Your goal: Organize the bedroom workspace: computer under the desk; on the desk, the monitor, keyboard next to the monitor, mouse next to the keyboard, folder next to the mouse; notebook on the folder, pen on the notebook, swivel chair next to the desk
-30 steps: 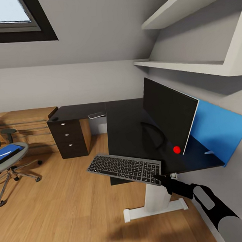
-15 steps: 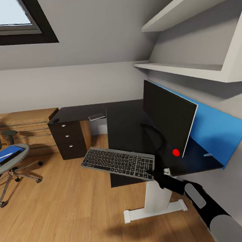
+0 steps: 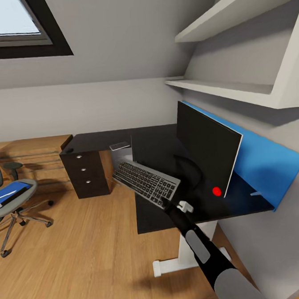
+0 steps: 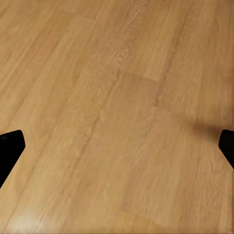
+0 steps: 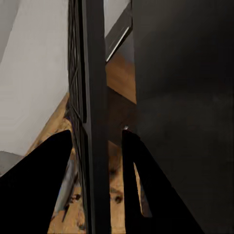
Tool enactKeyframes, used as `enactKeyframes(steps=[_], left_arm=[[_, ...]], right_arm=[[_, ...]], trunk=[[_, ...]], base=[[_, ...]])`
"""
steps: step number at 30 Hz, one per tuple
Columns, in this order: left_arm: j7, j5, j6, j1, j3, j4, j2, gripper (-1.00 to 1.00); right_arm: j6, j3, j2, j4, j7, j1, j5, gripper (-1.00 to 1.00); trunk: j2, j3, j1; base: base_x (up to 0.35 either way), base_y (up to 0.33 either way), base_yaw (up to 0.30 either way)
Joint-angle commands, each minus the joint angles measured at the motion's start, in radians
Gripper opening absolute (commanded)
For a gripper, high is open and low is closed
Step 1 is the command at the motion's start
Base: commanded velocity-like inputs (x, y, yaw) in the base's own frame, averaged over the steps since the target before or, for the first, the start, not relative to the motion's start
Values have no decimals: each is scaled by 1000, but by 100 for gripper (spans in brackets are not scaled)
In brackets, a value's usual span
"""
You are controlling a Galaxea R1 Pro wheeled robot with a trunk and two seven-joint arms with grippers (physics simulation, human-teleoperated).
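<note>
Keyboard (image 3: 146,183): gripped at its near end by the right gripper (image 3: 167,205), tilted, partly over the front left part of the black desk (image 3: 153,144) and partly out past its edge. In the right wrist view, the keyboard (image 5: 90,117) stands edge-on between the two dark fingers (image 5: 39,185).

Monitor (image 3: 207,147): upright on the desk, just beside the keyboard, blue panel (image 3: 266,163) behind.

Swivel chair (image 3: 10,197): well apart on the wooden floor (image 3: 86,261), blue folder (image 3: 7,193) on its seat.

Drawer unit (image 3: 85,172): under the desk's far wing, three drawers closed.

Left gripper (image 4: 117,148): fingertips spread wide above bare floor, holding nothing.
</note>
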Motion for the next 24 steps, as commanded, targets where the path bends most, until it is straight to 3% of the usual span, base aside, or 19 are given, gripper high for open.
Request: enactKeyframes(steps=[1, 3, 5, 14, 22, 24], left_arm=[[4, 4, -4, 0, -2, 1, -1, 100], [17, 4, -5, 0, -2, 1, -3, 100], [38, 4, -5, 0, -2, 2, -6, 100], [59, 4, -7, 0, -3, 11, -30, 100], [60, 3, -7, 0, -4, 16, -31, 100], [60, 3, -6, 0, -4, 16, -31, 100]], right_arm=[[-40, 15, 0, 1, -62, -1, -4, -100], [-78, 33, 0, 1, -177, -1, -1, -100], [-93, 52, 0, 1, -246, -1, 0, -100], [-167, 84, 0, 38, -292, -1, -14, -100], [-204, 90, 0, 45, -265, -1, -178, -100], [-204, 97, 0, 45, -227, 0, -262, -100]], trunk=[[7, 2, -4], [21, 9, -12], [35, 15, -19], [98, 43, -54], [105, 46, -58], [105, 46, -58]], base=[[0, 0, 0], [0, 0, 0], [0, 0, 0], [0, 0, 0], [0, 0, 0], [0, 0, 0]])
